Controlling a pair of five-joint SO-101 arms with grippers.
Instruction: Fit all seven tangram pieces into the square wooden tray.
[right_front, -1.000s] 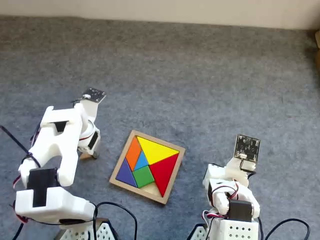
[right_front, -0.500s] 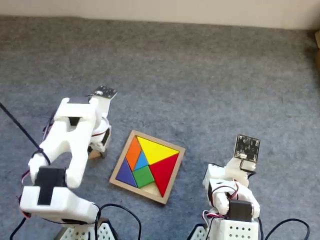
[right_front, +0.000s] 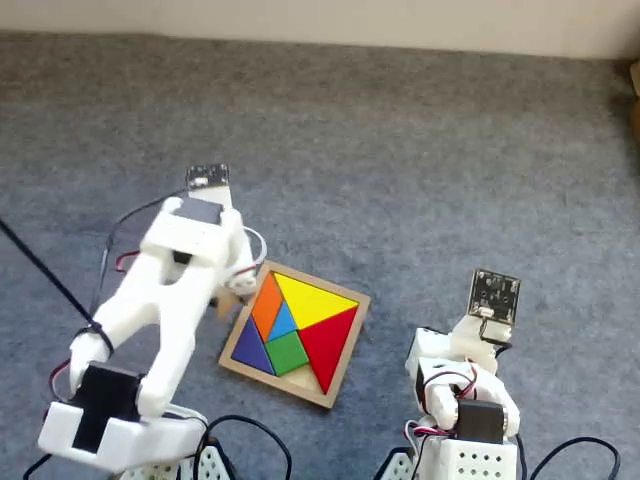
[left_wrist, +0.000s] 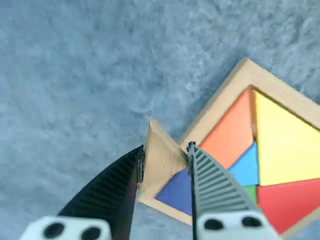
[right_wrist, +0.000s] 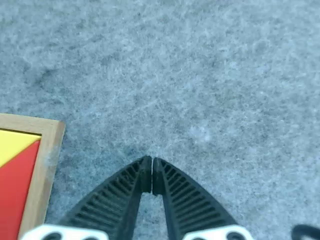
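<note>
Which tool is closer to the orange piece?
Left. The left tool, gripping a tan triangle, hangs just beside the orange piece; the right tool sits over carpet off the tray's opposite side.

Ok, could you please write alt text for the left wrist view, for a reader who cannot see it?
The left arm's fingers hold a plain wooden triangle over one edge of the square tray, which lies on grey carpet. Coloured pieces in orange, yellow, blue, green and red lie inside the tray.
</note>
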